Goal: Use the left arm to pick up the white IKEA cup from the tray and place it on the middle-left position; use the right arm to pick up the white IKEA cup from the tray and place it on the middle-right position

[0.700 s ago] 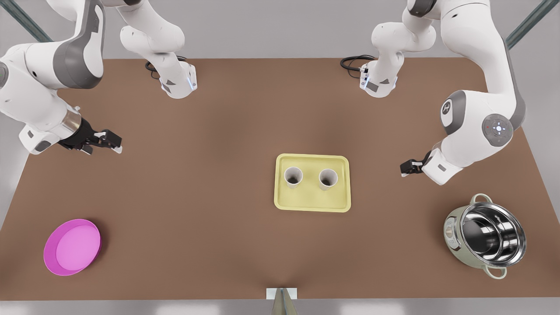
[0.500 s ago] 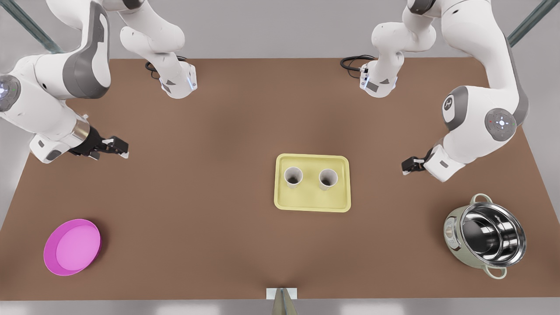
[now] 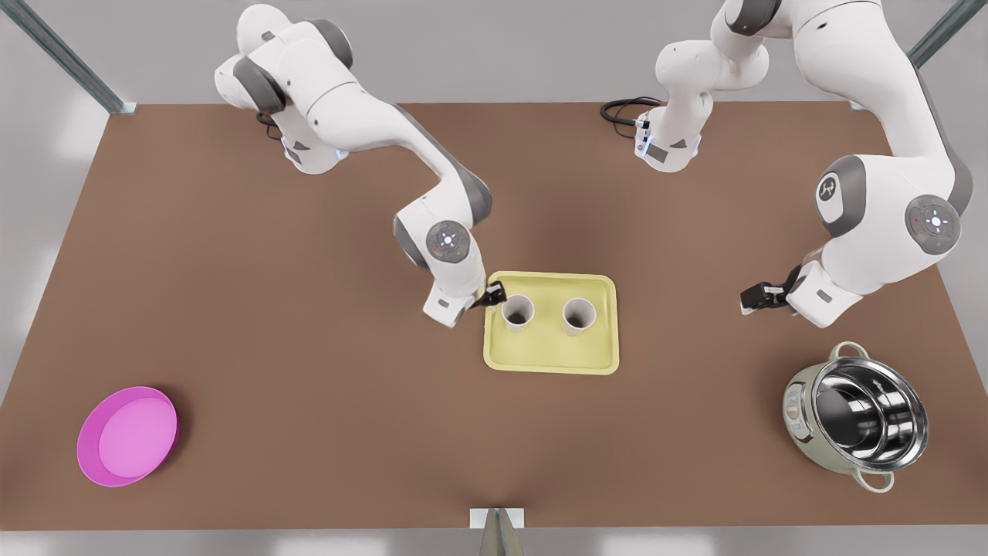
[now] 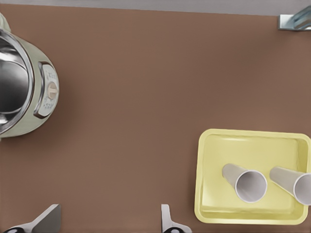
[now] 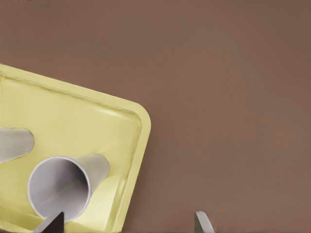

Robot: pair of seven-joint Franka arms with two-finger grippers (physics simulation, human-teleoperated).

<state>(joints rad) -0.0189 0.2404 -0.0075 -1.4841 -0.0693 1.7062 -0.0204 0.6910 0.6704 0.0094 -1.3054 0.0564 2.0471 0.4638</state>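
Right claw (image 3: pixel 496 293) reached tray (image 3: pixel 551 361), 2 cups (image 3: pixel 518 312).

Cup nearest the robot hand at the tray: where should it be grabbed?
Grip the cup across its wall below the rim, coming from the front view's left, where the open right hand is. It stands upright, without a handle, and the second cup crowds its other side. The left hand waits off to the side of the tray.

Arms both white, jointed, grey joint collars: 11 o'clock arm (image 3: pixel 363 116), 1 o'clock arm (image 3: pixel 888 224). Round lit indicator disc (image 3: pixel 448 238) each. Black base cable (image 3: pixel 621 112).
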